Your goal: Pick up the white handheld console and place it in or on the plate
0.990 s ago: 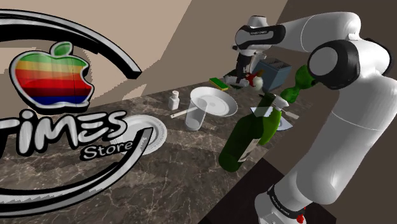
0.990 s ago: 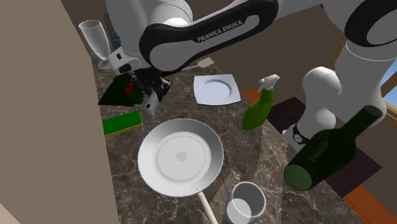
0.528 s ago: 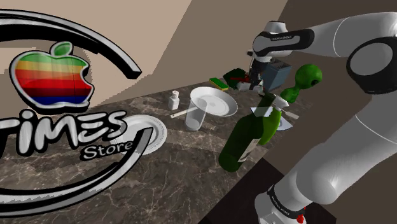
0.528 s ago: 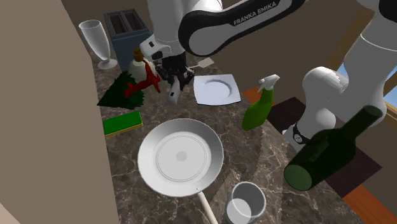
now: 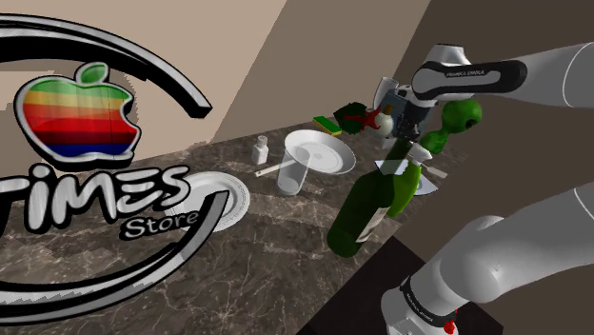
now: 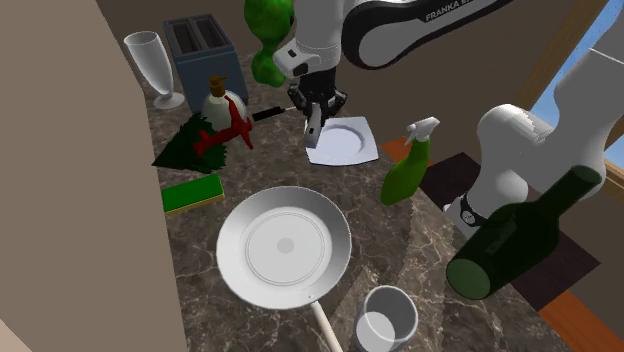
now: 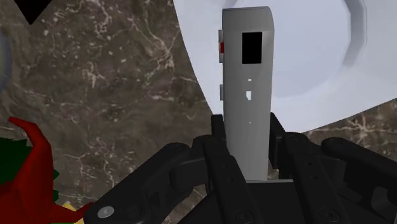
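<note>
Two black fingers (image 7: 213, 159) pinched tight on lower end of console (image 7: 248, 83): gripper (image 6: 316, 112) closed on it, nothing else in grasp. Grey-white slab w/ black window and small red mark on one side edge, far end sticking out past fingertips in wrist view. Hangs tip-down from gripper at upper centre of 2nd ext view, tip over left edge of sq plate (image 6: 345, 142); cannot tell whether touching. White rim and shallow well of same plate behind console in wrist view, dark marbled counter (image 7: 114, 83) alongside. Gripper at upper right of shoulder view, just beyond top of dark green bottle (image 5: 366, 211), which leans across centre-right of frame. White frying pan at lower centre of 2nd ext view, well apart from console; cup (image 6: 388, 318) at bottom edge, right of it. Green spray bottle (image 6: 408, 168) just right of sq plate. Left of gripper in that view: red-and-green sprig (image 6: 205, 140) w/ corked flask (image 6: 220, 98) beside it, green block (image 6: 193, 193) lower down, toaster (image 6: 205, 45) and glass (image 6: 150, 60) at upper left. White arm (image 6: 420, 25) w/ dark band across top of that frame. Small white vial (image 5: 259, 147) left of frying pan in shoulder view. Big "Times Store" logo (image 5: 95, 181) w/ striped apple across left half of shoulder view.
</note>
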You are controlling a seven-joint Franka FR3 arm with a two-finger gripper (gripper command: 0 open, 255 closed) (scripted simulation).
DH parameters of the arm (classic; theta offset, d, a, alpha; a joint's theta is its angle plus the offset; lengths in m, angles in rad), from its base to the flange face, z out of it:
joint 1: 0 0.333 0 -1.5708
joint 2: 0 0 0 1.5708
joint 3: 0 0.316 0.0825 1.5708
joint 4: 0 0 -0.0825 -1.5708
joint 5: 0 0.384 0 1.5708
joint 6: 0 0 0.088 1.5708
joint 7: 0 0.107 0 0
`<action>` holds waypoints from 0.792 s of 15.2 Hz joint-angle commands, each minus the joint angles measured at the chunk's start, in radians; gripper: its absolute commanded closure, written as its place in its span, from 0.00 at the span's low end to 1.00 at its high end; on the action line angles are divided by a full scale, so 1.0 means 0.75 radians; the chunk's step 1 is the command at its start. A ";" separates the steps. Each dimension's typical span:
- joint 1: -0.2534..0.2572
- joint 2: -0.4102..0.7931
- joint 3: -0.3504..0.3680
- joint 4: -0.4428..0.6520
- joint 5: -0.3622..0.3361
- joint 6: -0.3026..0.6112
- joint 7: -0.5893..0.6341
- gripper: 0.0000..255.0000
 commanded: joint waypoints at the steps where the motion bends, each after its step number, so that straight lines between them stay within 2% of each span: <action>1: -0.035 -0.083 -0.009 -0.055 -0.047 -0.017 -0.019 1.00; 6: -0.135 -0.278 -0.034 -0.185 -0.153 -0.058 -0.077 1.00; 12: -0.138 -0.243 -0.066 -0.266 -0.170 0.057 -0.066 1.00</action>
